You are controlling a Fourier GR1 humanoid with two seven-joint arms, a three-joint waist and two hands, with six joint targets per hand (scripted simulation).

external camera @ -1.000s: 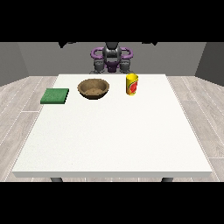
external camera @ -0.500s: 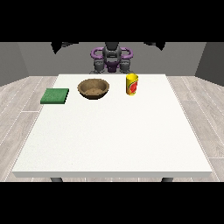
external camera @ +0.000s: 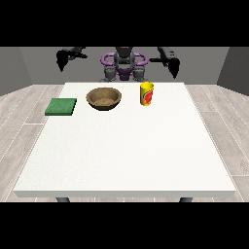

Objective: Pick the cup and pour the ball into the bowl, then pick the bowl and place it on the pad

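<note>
Spreading out from the torso, both hands (external camera: 64, 57) (external camera: 171, 62) are now hanging high, finger state unreadable; the cup (external camera: 147, 93) is waiting untouched beside the bowl (external camera: 103, 98), the pad (external camera: 61, 106) further along.

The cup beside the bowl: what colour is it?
The cup is yellow with a red mark on its side, seen best in the front view.

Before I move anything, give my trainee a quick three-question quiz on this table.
1. True or false: the yellow cup stands upright on the table.
2. What lies nearest the view's left edge: A) wooden bowl, B) green pad, C) cup?
3. Is either robot hand touching anything?

Key: 1 true. 2 B. 3 No: the robot hand at the view's left and the robot hand at the view's right both hang above the table's far edge.
</note>
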